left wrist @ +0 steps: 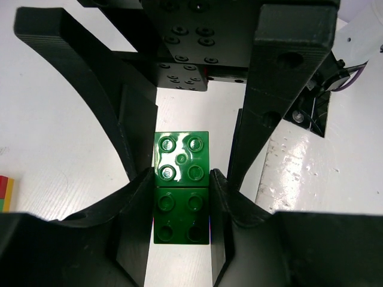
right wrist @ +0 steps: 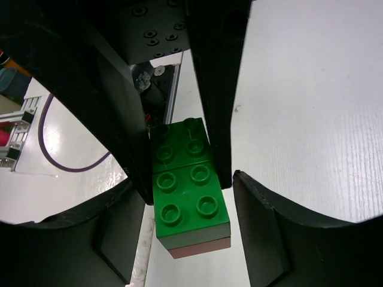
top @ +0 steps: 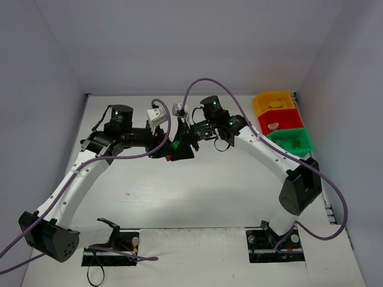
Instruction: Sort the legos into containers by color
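From above you can hardly make out the green legos (left wrist: 181,158). Both arms crowd over them well to the left of the green bin (top: 291,140), and black fingers cover nearly everything.

The left wrist view settles the grip. Your left hand (left wrist: 181,206) is clamped on the nearer green brick, with its fingers (left wrist: 134,221) tight against both sides.

The right wrist view shows your right hand (right wrist: 188,197) straddling the other green brick. Its jaws are parted, there is a clear gap on one side, and it grips nothing. This view shows a reddish layer (right wrist: 200,246) under that brick.

The bricks clear the desk (top: 197,197).

Only the left wrist view shows a red, yellow and green striped piece (left wrist: 6,194), cut off at the picture's edge.

Behind the green bin sit the red bin (top: 281,119) and the yellow-orange bin (top: 263,101). Each holds bits too small to name.
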`<state>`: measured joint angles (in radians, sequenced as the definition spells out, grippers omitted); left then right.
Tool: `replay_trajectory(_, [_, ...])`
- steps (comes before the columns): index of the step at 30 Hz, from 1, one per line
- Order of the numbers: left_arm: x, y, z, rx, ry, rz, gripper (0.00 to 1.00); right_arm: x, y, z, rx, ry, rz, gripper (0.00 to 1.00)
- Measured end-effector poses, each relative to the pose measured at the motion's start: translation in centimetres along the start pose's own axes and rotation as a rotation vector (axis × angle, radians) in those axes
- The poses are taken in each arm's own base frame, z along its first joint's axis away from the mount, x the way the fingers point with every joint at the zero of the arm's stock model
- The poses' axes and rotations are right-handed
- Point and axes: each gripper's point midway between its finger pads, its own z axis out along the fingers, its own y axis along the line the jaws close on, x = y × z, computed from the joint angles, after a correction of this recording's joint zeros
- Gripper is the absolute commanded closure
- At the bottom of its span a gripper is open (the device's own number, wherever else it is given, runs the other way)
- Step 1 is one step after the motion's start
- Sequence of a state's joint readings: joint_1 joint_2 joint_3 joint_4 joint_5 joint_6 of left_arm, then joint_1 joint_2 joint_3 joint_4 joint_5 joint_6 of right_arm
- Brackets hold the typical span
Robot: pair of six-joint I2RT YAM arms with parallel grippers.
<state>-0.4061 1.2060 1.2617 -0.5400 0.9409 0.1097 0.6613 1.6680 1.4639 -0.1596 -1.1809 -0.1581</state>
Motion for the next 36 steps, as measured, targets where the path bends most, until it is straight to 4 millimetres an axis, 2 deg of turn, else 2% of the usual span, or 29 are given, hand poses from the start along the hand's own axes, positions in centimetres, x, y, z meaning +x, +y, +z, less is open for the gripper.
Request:
replay_trajectory(5, [0.3, 0.0, 0.0, 0.002, 0.008, 0.012, 1.00, 0.0, -0.7, -0.6, 0.025, -0.005, 0.007, 0.37])
replay_trajectory(9, [0.7, 0.2, 0.1, -0.001, 0.015, 0.020, 1.00, 0.0, -1.1, -1.1, 0.037, -0.009, 0.016, 0.37])
replay_trajectory(12, [0.7, 0.2, 0.0, -0.002, 0.014, 0.031, 1.00, -0.1, -1.0, -1.1, 0.034, -0.009, 0.016, 0.42])
replay_trajectory(14, [0.7, 0.2, 0.0, -0.006, 0.014, 0.037, 1.00, -0.1, -0.8, -1.1, 0.027, -0.010, 0.018, 0.49])
replay_trajectory(16, [0.7, 0.3, 0.0, -0.007, 0.015, 0.041, 1.00, -0.1, -0.6, -1.2, 0.021, -0.009, 0.022, 0.50])
replay_trajectory(21, [1.1, 0.0, -0.1, 0.001, 0.027, 0.040, 1.00, -0.1, -0.5, -1.3, 0.020, -0.010, 0.022, 0.40])
replay_trajectory(24, [1.2, -0.2, -0.2, 0.007, 0.033, 0.034, 1.00, -0.2, -0.5, -1.4, 0.024, -0.013, 0.020, 0.40])
replay_trajectory(27, [1.3, -0.2, -0.2, 0.009, 0.034, 0.033, 1.00, -0.2, -0.5, -1.4, 0.024, -0.013, 0.019, 0.44])
replay_trajectory(31, [1.3, -0.1, -0.2, 0.004, 0.033, 0.037, 1.00, -0.3, -0.3, -1.5, 0.017, -0.013, 0.021, 0.55])
replay_trajectory(36, [1.2, -0.2, -0.3, 0.005, 0.031, 0.045, 1.00, -0.4, 0.1, -1.6, 0.010, -0.015, 0.020, 0.53])
